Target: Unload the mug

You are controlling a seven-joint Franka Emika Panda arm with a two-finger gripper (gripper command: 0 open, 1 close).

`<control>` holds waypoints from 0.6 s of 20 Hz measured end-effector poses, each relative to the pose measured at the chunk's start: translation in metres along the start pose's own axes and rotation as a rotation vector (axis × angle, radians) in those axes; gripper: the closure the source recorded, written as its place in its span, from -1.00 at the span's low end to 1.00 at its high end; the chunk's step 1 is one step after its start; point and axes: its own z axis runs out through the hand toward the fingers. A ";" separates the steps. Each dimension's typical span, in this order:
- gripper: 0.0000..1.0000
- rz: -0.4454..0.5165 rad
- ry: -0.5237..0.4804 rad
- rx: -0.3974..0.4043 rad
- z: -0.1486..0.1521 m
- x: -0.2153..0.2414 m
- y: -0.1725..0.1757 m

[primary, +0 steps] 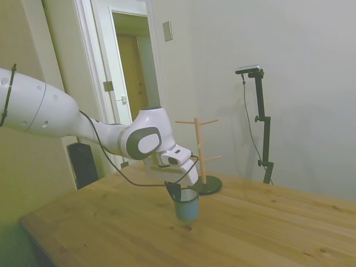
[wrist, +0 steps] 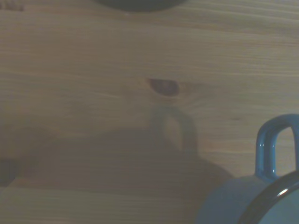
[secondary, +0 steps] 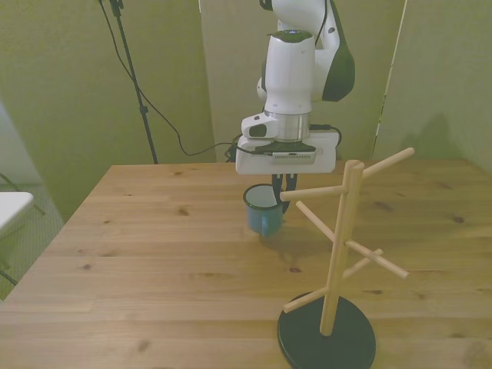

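Side view: end effector (primary: 177, 192) clamped on rim of blue-grey enamel mug (primary: 187, 207), upright, just above wooden surface (primary: 267, 233), near peg rack (primary: 201, 156). Front view: mug (secondary: 262, 210) off rack (secondary: 338, 261). Wrist view: loop handle (wrist: 274, 144) clear.

The mug (primary: 187, 206) is a small blue-grey enamel cup with a white inside, a thin dark rim and a small loop handle, which shows clearly in the wrist view (wrist: 273, 144) as a glossy blue loop rising from the body. It is upright, mouth up, off the wooden peg rack (secondary: 338, 246) and well apart from the rack's round dark base, low over the wooden table (secondary: 154, 254) with its shadow right beneath it. In the front view (secondary: 261, 209) it sits near the table's middle, behind the rack, its handle toward the camera.
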 end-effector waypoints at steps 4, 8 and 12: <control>1.00 0.003 -0.009 -0.010 0.017 0.001 0.002; 1.00 0.004 -0.020 -0.021 0.031 0.001 0.002; -1.00 0.006 -0.020 -0.018 0.032 0.001 0.002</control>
